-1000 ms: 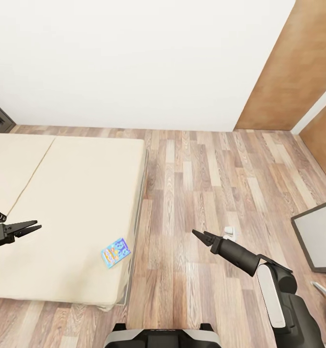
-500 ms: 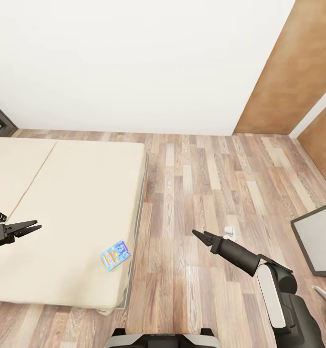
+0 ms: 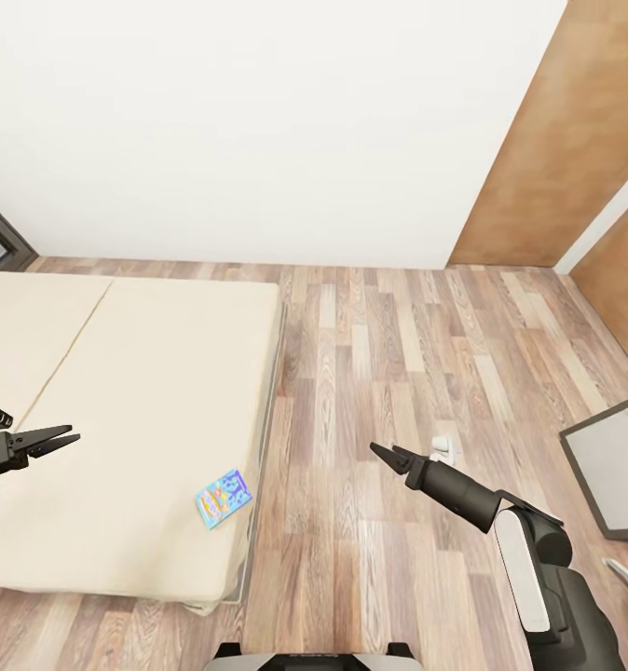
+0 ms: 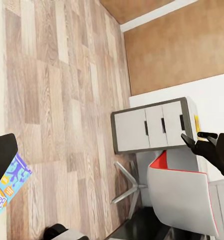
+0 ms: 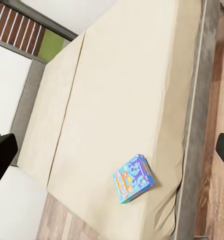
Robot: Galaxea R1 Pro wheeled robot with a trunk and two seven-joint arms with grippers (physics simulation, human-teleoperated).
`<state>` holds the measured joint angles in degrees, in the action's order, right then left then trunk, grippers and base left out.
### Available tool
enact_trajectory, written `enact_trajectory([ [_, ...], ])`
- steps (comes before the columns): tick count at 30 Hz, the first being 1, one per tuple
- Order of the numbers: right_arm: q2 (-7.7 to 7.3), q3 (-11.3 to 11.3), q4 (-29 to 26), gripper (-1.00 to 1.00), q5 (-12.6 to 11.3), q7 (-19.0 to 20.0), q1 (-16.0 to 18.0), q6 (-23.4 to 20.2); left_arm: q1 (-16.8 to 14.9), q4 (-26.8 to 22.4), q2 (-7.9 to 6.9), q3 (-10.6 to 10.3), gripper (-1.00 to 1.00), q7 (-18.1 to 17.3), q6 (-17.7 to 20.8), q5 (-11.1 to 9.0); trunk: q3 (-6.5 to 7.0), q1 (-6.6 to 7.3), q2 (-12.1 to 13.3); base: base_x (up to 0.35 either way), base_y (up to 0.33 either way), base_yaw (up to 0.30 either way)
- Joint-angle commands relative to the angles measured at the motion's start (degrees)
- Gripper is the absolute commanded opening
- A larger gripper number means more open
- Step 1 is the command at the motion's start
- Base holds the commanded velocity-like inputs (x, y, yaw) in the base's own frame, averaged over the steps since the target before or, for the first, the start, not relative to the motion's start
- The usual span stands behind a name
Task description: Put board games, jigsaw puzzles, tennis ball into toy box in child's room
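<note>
A: One blue board game [image 3: 224, 497] lies near the bed's [image 3: 146, 391] foot corner. Which step?

B: Approach, I judge. Left pincer [image 3: 58, 439] and right pincer [image 3: 389, 456] are both open, empty; next, roll closer.

Bed [image 3: 137, 419]: left half of the head view, against the far wall [image 3: 258, 121], floor [image 3: 398, 373] to its right.
Board game [image 3: 224, 497]: flat on the bed, near its right edge and near corner.
Left gripper [image 3: 64, 436]: over the bed's left part, well left of the board game.
Right gripper [image 3: 381, 454]: over the floor, right of the bed.
Drawer cabinet [image 3: 617, 461]: on the floor at far right.
Chair [image 4: 184, 195]: just beside the drawer cabinet in the left wrist view.
</note>
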<state>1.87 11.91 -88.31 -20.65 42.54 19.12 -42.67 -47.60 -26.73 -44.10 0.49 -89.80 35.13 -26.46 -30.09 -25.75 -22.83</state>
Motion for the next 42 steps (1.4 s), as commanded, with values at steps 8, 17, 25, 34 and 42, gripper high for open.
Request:
enact_trajectory([
  [8,0.06,0.13,-0.02,1.00,-0.10,0.18,0.04,-0.31,-0.03,0.01,0.01,-0.05,1.00,-0.20,0.59,0.00,0.68,-0.03,-0.09,0.000,0.000,0.000],
  [17,0.07,0.13,-0.02,1.00,-0.09,0.12,0.04,-0.31,-0.03,0.01,0.05,-0.05,1.00,-0.20,0.56,0.00,1.53,-0.03,-0.09,0.000,0.000,0.000],
  [25,0.12,0.13,-0.02,1.00,-0.08,0.00,0.04,-0.31,-0.03,0.01,0.03,-0.05,1.00,-0.20,0.56,0.00,2.29,-0.03,-0.09,0.000,0.000,0.000],
  [34,0.11,0.13,0.01,1.00,-0.10,0.00,0.04,-0.31,0.04,0.01,0.05,-0.05,1.00,-0.20,0.55,0.00,3.14,-0.03,-0.09,0.000,0.000,0.000],
  [42,0.09,0.13,0.00,1.00,-0.09,-0.02,0.04,-0.31,0.05,0.01,0.06,-0.06,1.00,-0.20,0.56,0.00,3.90,-0.03,-0.09,0.000,0.000,0.000],
])
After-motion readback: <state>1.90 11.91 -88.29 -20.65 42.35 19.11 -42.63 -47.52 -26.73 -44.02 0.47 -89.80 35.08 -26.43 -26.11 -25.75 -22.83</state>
